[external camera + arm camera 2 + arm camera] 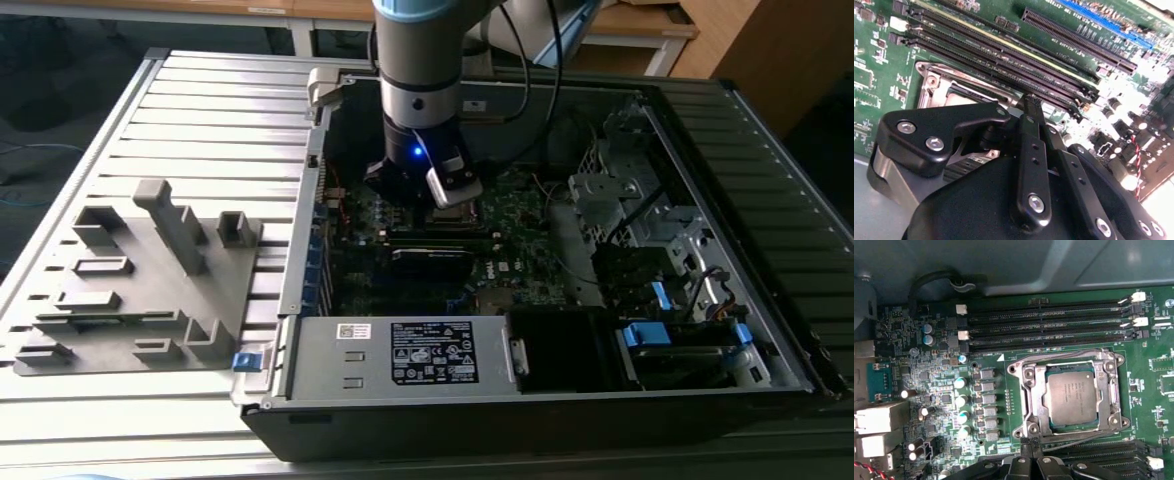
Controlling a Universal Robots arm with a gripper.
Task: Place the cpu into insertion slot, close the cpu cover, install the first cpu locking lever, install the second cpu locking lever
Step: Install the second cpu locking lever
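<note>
The cpu (1071, 395), a dull silver square, lies flat in its socket on the green motherboard. The cpu cover (1030, 390), a silvery metal frame, is down around it. My gripper (1031, 444) is at the socket's edge beside a thin metal lever rod (1084, 438) that runs along that side. In the second wrist view the two black fingers (1026, 150) are pressed together, the gripper (1032, 102) tip down at the socket frame (934, 82). In the exterior view the gripper (447, 203) hangs inside the open computer case, over the board.
Black memory slots (1049, 325) run along the socket's far side, and more lie beside the fingertips (1004, 55). Capacitors (961, 400) stand near the socket. The power supply (400, 355), drive cage (627, 210) and case walls close in. A grey fixture (134, 280) lies outside.
</note>
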